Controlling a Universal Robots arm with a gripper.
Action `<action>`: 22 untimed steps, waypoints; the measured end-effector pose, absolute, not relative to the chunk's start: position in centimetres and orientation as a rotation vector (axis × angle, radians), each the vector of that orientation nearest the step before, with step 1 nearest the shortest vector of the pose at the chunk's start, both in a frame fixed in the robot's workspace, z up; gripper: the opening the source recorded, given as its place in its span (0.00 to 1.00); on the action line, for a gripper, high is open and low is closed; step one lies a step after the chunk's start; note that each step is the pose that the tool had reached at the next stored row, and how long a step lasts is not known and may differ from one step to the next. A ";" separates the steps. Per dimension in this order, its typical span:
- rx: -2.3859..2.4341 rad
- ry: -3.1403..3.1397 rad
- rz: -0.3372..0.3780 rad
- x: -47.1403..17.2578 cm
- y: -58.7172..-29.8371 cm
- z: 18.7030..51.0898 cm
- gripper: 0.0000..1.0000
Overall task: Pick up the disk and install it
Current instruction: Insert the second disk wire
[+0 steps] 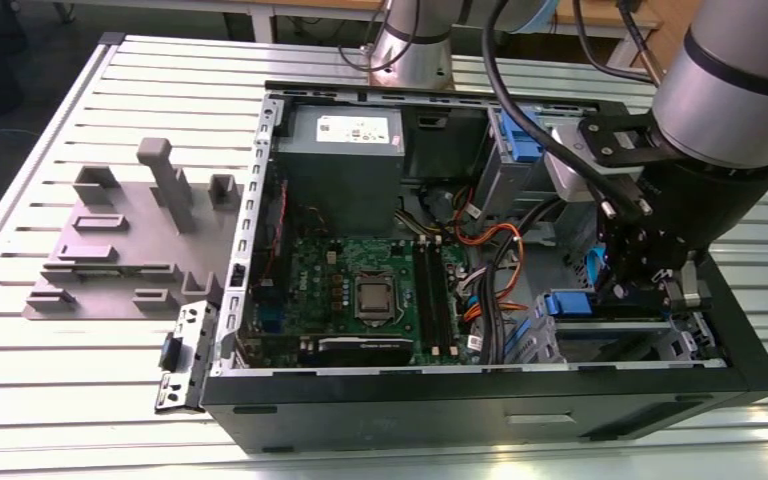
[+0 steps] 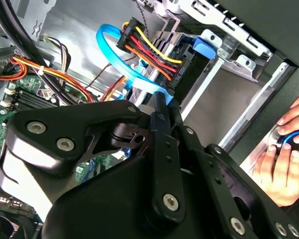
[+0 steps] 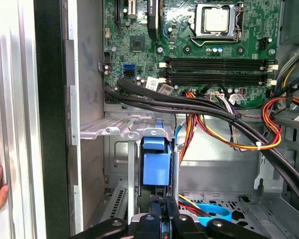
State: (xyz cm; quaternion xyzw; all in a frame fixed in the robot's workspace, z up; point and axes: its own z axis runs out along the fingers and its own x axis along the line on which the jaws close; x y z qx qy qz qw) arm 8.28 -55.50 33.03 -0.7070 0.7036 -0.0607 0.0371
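On a slatted metal table (image 1: pixel 131 400) lies an open computer case (image 1: pixel 491 390); the gripper (image 3: pixel 165 216), fingers together, reaches inside beside the disk (image 3: pixel 155 167), seated upright in its drive bay (image 3: pixel 124 130).

A slatted metal surface (image 1: pixel 117 390) carries two things — an open computer case (image 1: pixel 491 395) and a grey fixture block (image 1: pixel 124 240).

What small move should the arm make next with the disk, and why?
Probably a short, slow push straight along the bay. In the first wrist view the disk sits in the metal cage with its blue end at the cage edge, seemingly not fully home, and the gripper is right behind it.
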 end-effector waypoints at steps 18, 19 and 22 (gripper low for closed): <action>-2.164 2.155 -0.173 8.3 -55.8 33.5 0.16; -2.162 2.154 -0.170 8.3 -55.9 33.4 0.16; -2.156 2.150 -0.157 8.3 -56.0 33.4 0.16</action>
